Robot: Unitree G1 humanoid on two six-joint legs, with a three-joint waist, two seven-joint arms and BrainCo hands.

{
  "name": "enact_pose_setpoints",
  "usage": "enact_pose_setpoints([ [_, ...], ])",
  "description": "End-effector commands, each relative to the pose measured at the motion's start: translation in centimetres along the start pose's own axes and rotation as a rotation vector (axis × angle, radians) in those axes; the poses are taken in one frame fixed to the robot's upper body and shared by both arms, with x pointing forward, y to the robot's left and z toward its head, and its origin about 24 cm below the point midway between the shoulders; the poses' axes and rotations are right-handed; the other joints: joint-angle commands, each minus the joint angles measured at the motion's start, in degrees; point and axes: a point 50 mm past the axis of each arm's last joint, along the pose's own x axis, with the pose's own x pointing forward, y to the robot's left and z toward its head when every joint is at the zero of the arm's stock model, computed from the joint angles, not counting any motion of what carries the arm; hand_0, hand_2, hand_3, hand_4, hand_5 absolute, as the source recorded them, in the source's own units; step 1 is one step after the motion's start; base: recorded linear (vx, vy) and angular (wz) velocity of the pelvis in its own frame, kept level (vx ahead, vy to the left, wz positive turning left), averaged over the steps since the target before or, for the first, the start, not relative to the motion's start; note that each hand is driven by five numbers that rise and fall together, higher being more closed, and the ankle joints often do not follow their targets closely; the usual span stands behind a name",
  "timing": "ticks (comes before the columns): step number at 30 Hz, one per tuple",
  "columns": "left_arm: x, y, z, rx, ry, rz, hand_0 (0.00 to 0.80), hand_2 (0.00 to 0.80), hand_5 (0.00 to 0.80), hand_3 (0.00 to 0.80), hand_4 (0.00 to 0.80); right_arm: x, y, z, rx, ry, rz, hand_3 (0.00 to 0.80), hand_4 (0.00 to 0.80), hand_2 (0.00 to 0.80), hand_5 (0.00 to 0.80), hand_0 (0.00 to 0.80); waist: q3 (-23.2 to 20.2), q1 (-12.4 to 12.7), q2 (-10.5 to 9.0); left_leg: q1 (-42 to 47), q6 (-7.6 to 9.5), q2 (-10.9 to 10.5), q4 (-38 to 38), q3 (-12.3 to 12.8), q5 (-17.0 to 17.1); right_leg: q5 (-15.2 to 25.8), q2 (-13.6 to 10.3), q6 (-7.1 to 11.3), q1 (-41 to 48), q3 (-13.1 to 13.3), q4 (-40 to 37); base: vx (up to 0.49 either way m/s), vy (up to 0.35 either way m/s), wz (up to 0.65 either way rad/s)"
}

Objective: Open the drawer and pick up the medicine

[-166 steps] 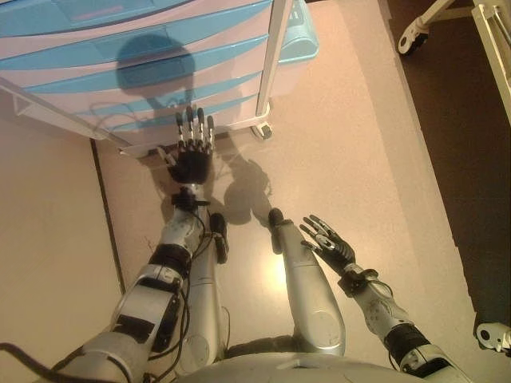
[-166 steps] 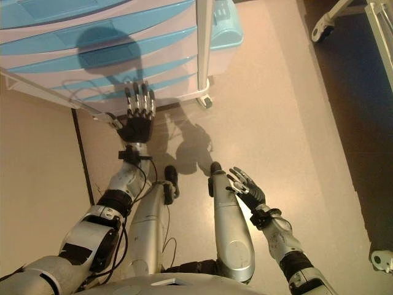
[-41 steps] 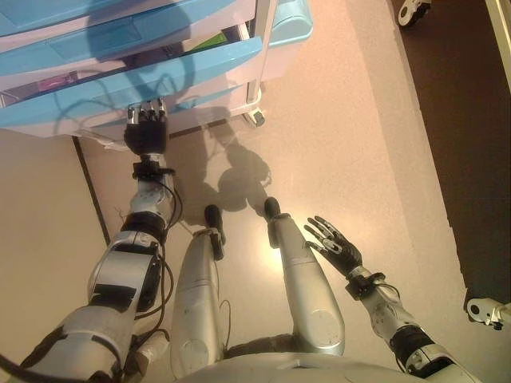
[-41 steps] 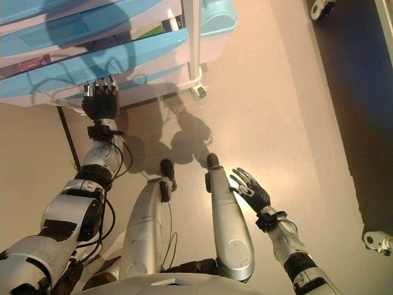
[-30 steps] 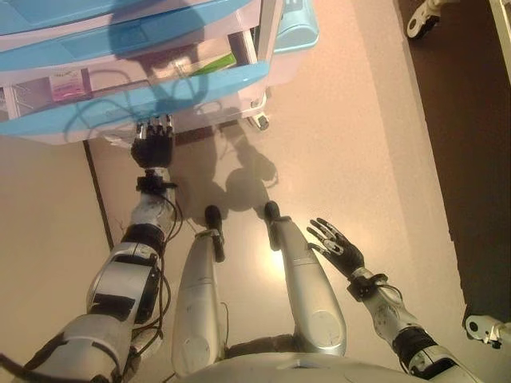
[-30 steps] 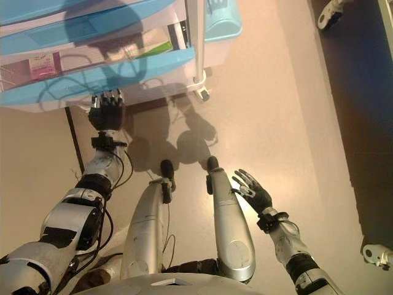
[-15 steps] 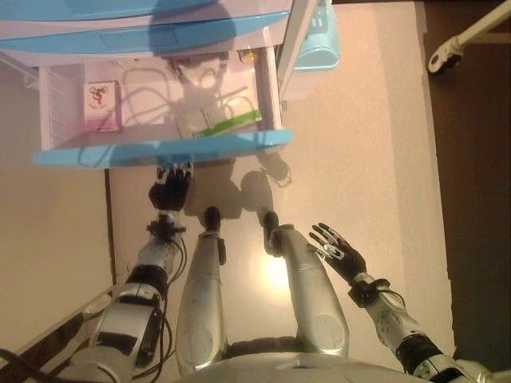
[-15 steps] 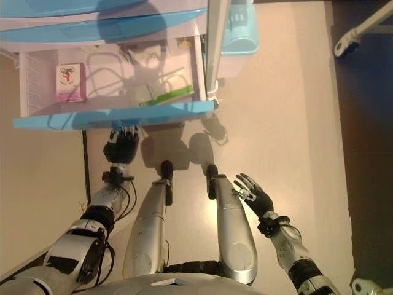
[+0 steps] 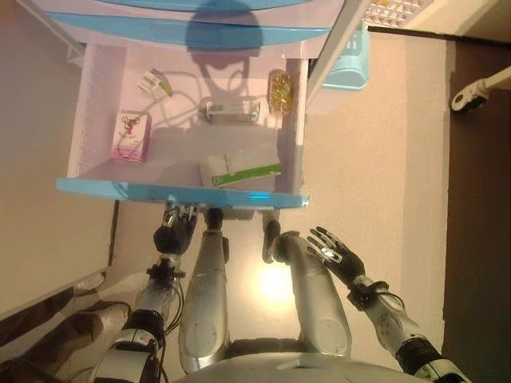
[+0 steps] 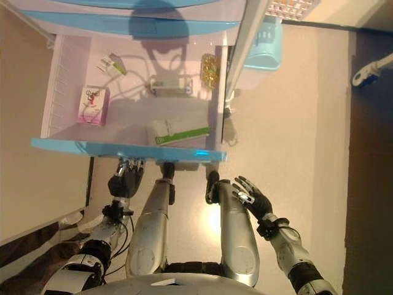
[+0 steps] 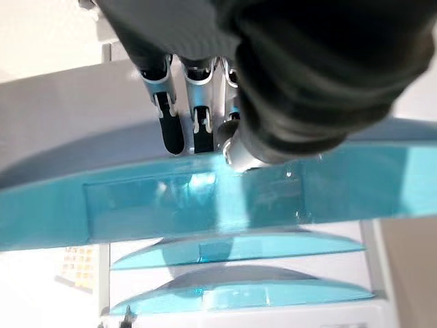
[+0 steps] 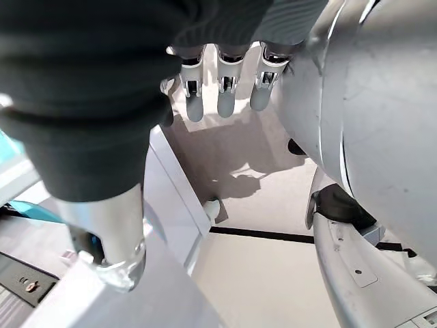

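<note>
Medicine: green-white box [image 9: 239, 169] lies in the open drawer [image 9: 184, 194] near its blue front; pink box [image 9: 132, 136] further left. Left hand [image 9: 174, 234] sits under the drawer front, fingers curled on its lip. Right hand [image 9: 335, 254] idle, fingers spread. Risk: reaching in could push the drawer shut.

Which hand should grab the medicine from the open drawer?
Probably the left. The left hand is already at the drawer front, just below the pink box. The right hand hangs open beside the leg, farther away.
</note>
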Motion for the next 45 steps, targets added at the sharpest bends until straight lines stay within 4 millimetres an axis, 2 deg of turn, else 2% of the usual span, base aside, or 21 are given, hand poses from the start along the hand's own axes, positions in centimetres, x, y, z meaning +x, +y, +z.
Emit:
enact_pose_setpoints([
  [1,-5.4,1.2,0.9,0.007,-0.016,0.160,0.800,0.800,0.800,0.800,0.800,-2.0,0.5,-2.1,0.024,0.037,0.014,0.000,0.000,0.000,0.000,0.000,-1.76,1.00,-0.13,2.03,6.79,-4.17,-2.36,5.43,-3.11,-3.78,-0.31,3.14,1.83,0.04,5.33,0.003,-0.029,0.18],
  [11,-9.8,2.1,1.5,0.018,-0.025,0.361,0.800,0.800,0.800,0.800,0.800,-3.3,-0.4,-2.5,0.023,0.058,-0.014,0.000,0.000,0.000,0.000,0.000,-1.76,2.50,0.07,0.55,7.07,-4.78,0.36,4.72,-3.40,-4.78,-1.20,2.59,2.09,-1.15,7.55,0.006,0.000,0.15],
  [12,-10.0,2.4,1.6,0.015,-0.025,0.406,0.605,0.605,0.605,0.605,0.605,-3.3,-0.4,-2.5,0.023,0.061,-0.014,0.000,0.000,0.000,0.000,0.000,-1.76,2.58,0.02,0.24,7.18,-4.85,0.95,4.69,-3.55,-4.93,-1.32,2.50,1.88,-1.25,8.17,0.008,0.004,0.18],
  [13,-10.4,2.8,1.8,0.020,-0.025,0.480,0.000,0.000,0.000,0.000,0.000,-3.3,-0.4,-2.6,0.023,0.066,-0.014,0.000,0.000,0.000,0.000,0.000,-1.76,2.59,-0.07,-0.18,7.21,-4.88,1.69,4.65,-3.69,-5.20,-1.41,2.46,1.45,-1.26,9.06,0.011,0.004,0.25],
  [16,-11.4,3.8,2.6,0.047,-0.002,0.684,0.000,0.000,0.000,0.000,0.000,-3.3,-0.6,-2.9,0.015,0.086,-0.010,0.000,0.000,0.000,0.000,0.000,-1.76,2.47,-0.38,-1.11,7.27,-4.88,3.46,4.62,-4.03,-5.90,-1.62,2.22,0.74,-1.24,11.08,0.013,0.024,0.14],
  [20,-12.8,4.6,3.7,0.014,-0.066,0.873,0.000,0.000,0.000,0.000,0.000,-3.5,-1.1,-3.1,-0.004,0.120,-0.005,0.000,0.000,0.000,0.000,0.000,-1.76,1.81,-0.79,-2.00,7.46,-5.13,6.01,4.74,-4.88,-6.89,-1.75,2.00,0.22,-0.74,13.19,0.034,0.068,0.08],
  [24,-13.7,5.0,4.6,0.034,-0.053,1.007,0.000,0.000,0.000,0.000,0.000,-3.5,-1.2,-3.5,-0.018,0.159,0.001,0.000,0.000,0.000,0.000,0.000,-1.76,1.16,-1.69,-3.47,7.73,-4.98,9.93,4.99,-5.95,-7.71,-1.79,1.65,-0.97,-0.35,15.90,0.040,0.048,-0.01],
  [27,-13.9,5.2,4.5,0.044,0.001,1.080,0.000,0.000,0.000,0.000,0.000,-3.7,-1.3,-3.7,-0.015,0.166,0.000,0.000,0.000,0.000,0.000,0.000,-1.76,0.96,-2.17,-4.30,7.91,-4.91,11.56,5.08,-6.36,-7.73,-1.90,1.69,-1.92,-0.28,17.33,0.011,0.005,-0.01],
  [32,-15.5,5.4,4.4,0.055,0.079,1.231,0.000,0.000,0.000,0.000,0.000,-3.6,-1.4,-3.2,-0.036,0.127,-0.030,0.000,0.000,0.000,0.000,0.000,-1.76,0.71,-2.36,-3.34,7.79,-4.82,10.79,5.14,-6.28,-7.28,-1.93,2.17,-2.33,-0.14,17.26,0.013,-0.006,0.02],
  [35,-16.9,5.3,4.2,0.062,0.106,1.279,0.000,0.000,0.000,0.000,0.000,-3.9,-2.3,-1.9,-0.103,0.052,-0.162,0.000,0.000,0.000,0.000,0.000,-1.76,0.37,-1.91,-2.03,7.45,-4.64,9.26,5.30,-5.89,-6.71,-2.10,2.62,-1.96,0.07,16.04,0.035,0.001,0.00],
  [36,-17.8,5.2,4.0,0.076,0.130,1.302,0.000,0.000,0.000,0.000,0.000,-4.2,-3.2,-0.9,-0.144,0.002,-0.267,0.000,0.000,0.000,0.000,0.000,-1.76,0.16,-1.60,-1.20,7.40,-4.55,8.12,5.46,-5.68,-6.11,-2.17,2.96,-1.67,0.29,15.19,0.035,0.002,-0.04],
  [40,-19.8,4.9,3.2,0.114,0.226,1.335,0.000,0.000,0.000,0.000,0.000,-5.3,-4.4,2.0,-0.210,-0.145,-0.449,0.000,0.000,0.000,0.000,0.000,-1.78,-0.20,-1.00,1.30,7.49,-4.50,4.97,5.54,-5.14,-4.27,-2.46,3.90,-0.41,0.76,13.21,0.040,-0.011,-0.08],
  [43,-22.5,4.1,2.3,0.127,0.286,1.334,0.000,0.000,0.000,0.000,0.000,-6.7,-4.4,6.0,-0.342,-0.315,-0.518,0.000,0.000,0.000,0.000,0.000,-1.95,-0.83,-0.49,4.88,7.89,-4.16,0.98,6.02,-4.69,-1.97,-2.80,5.41,1.44,1.46,11.18,0.077,-0.019,-0.06],
  [45,-23.5,3.8,2.0,0.146,0.324,1.335,0.000,0.000,0.000,0.000,0.000,-7.3,-4.1,7.7,-0.419,-0.390,-0.531,0.000,0.000,0.000,0.000,0.000,-2.39,-1.07,-0.28,6.20,7.99,-4.04,-0.78,6.07,-4.41,-1.20,-2.91,5.95,2.30,1.67,9.93,0.074,-0.019,-0.22],
])
